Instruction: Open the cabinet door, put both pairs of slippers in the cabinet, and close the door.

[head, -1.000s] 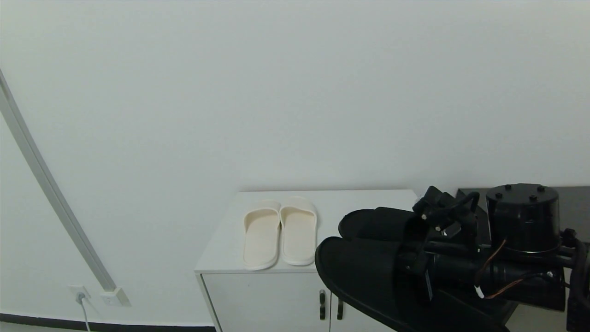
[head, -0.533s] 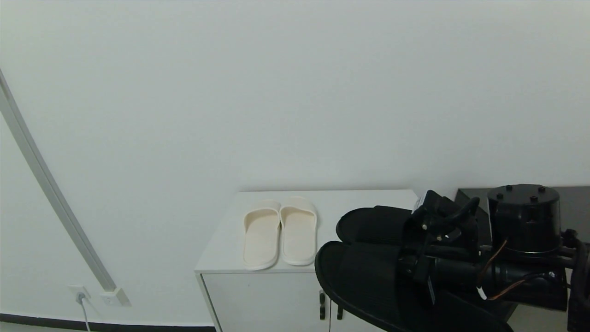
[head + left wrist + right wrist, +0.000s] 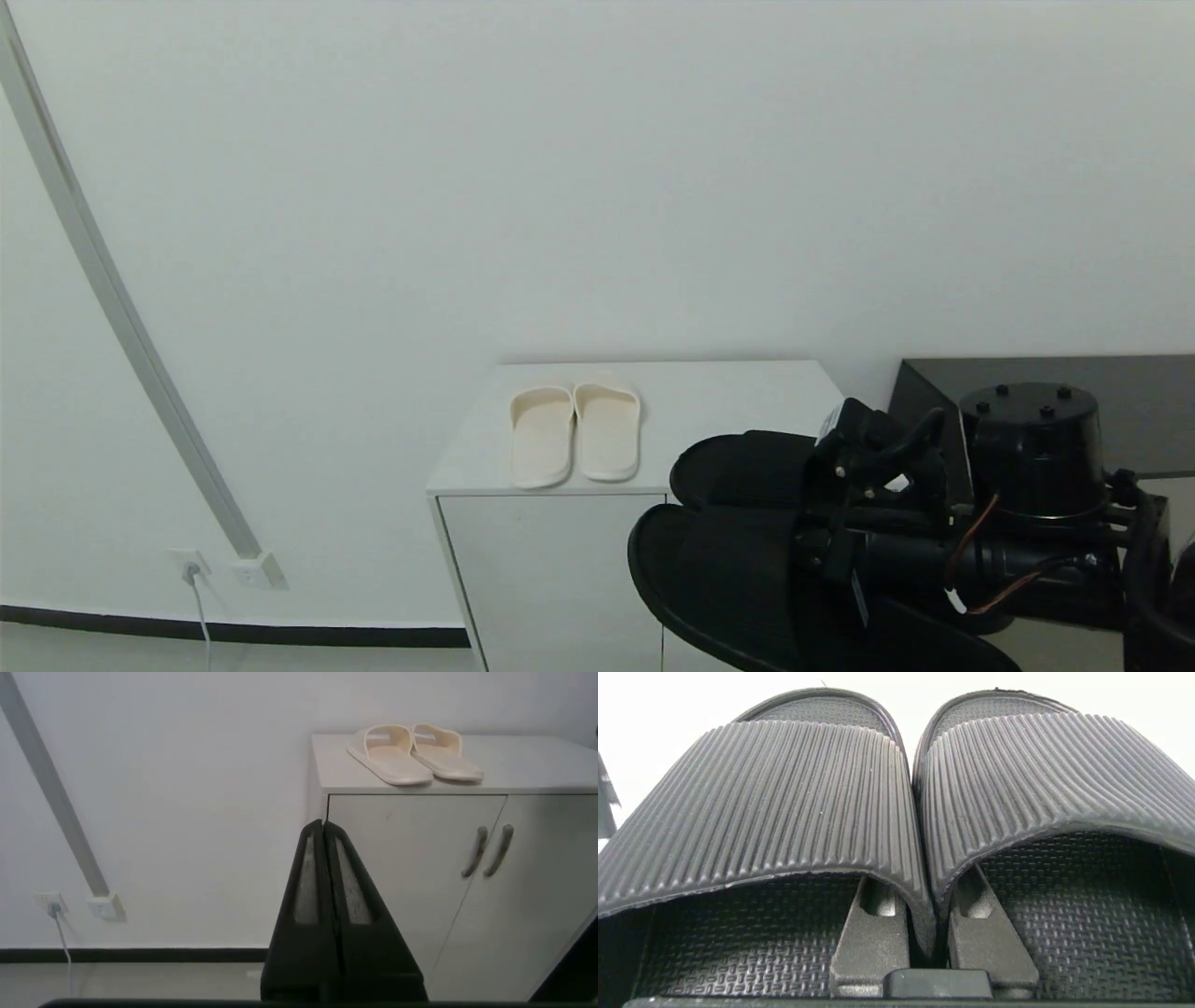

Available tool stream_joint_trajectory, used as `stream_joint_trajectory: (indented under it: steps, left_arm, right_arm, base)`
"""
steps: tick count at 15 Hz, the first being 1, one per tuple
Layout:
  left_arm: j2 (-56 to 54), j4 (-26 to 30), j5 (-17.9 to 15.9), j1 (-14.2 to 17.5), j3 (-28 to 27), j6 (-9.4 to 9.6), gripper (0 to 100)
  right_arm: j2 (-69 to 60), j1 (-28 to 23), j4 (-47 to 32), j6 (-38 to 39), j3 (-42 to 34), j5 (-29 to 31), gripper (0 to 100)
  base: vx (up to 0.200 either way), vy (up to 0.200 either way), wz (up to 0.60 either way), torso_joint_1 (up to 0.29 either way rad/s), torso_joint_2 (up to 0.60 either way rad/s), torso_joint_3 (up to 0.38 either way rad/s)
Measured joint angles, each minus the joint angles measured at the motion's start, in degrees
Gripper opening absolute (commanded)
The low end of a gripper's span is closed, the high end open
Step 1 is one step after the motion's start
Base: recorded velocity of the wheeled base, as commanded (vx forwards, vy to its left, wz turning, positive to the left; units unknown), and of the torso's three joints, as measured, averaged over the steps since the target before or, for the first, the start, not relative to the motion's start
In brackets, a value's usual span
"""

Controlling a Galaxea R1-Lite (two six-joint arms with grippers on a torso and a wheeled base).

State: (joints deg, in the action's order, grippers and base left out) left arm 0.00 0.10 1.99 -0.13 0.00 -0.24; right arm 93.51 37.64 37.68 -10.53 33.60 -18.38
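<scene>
right gripper [image 3: 920,938] clamps black slippers [image 3: 738,560] by both straps, held before cabinet [image 3: 551,579] front | white slippers [image 3: 574,434] on its top, front edge | left gripper [image 3: 323,887] pinched closed, empty | doors [image 3: 411,887] closed: keep grip firm, pair clear of door swing, left takes a handle [image 3: 477,851]

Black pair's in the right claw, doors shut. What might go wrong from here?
1. The right claw pinches the black slippers only by their inner strap edges; they may slip out.
2. The doors are shut and so is the left claw; it must open before taking a handle.
3. The held pair hangs before the right door; swinging it open might hit them.
</scene>
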Motion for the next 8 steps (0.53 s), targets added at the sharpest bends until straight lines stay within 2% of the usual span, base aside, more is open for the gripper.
stream_joint_trajectory:
  steps: [8]
  left_arm:
    - [0.0,0.0,0.09,0.06,0.0,-0.07,0]
  right_arm:
    - [-0.33,0.15,0.13,1.23,-1.63,-1.38,0]
  base:
    - [0.0,0.0,0.0,0.0,0.0,0.0]
